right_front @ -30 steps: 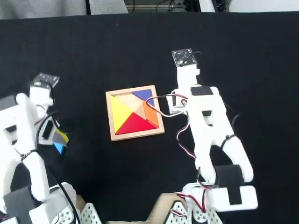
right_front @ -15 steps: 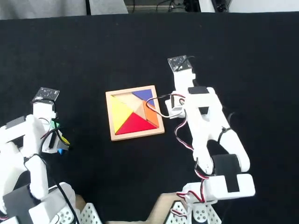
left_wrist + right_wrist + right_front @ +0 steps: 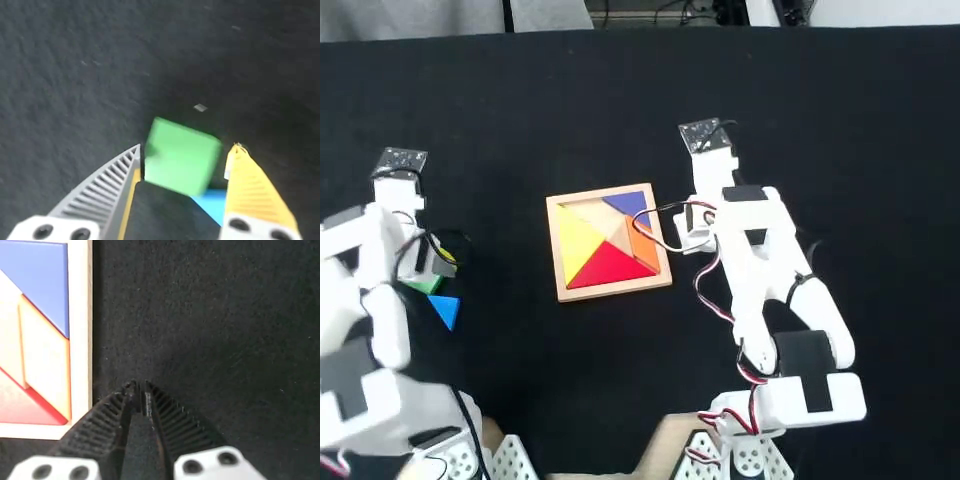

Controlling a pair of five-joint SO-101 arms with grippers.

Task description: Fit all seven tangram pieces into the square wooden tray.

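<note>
The square wooden tray (image 3: 563,292) lies mid-table holding a yellow triangle (image 3: 578,240), a red triangle (image 3: 610,265), an orange piece (image 3: 643,243) and a blue piece (image 3: 625,203). At the far left a green square (image 3: 420,286) and a blue triangle (image 3: 445,310) lie on the black cloth. My left gripper (image 3: 187,147) hangs open over them, its fingers (image 3: 247,185) flanking the green square (image 3: 182,156), with the blue triangle (image 3: 212,202) just in front and to the right. My right gripper (image 3: 139,386) is shut on nothing, just off the tray's right rim (image 3: 80,340).
Black cloth covers the whole table. The right arm (image 3: 750,250) stands close beside the tray's right side with its cables draped over that corner. Open cloth lies behind and in front of the tray.
The left arm has swung down and across, uncovering the green square and blue triangle on the cloth. The right arm shifted slightly left a second ago and has since kept still.
</note>
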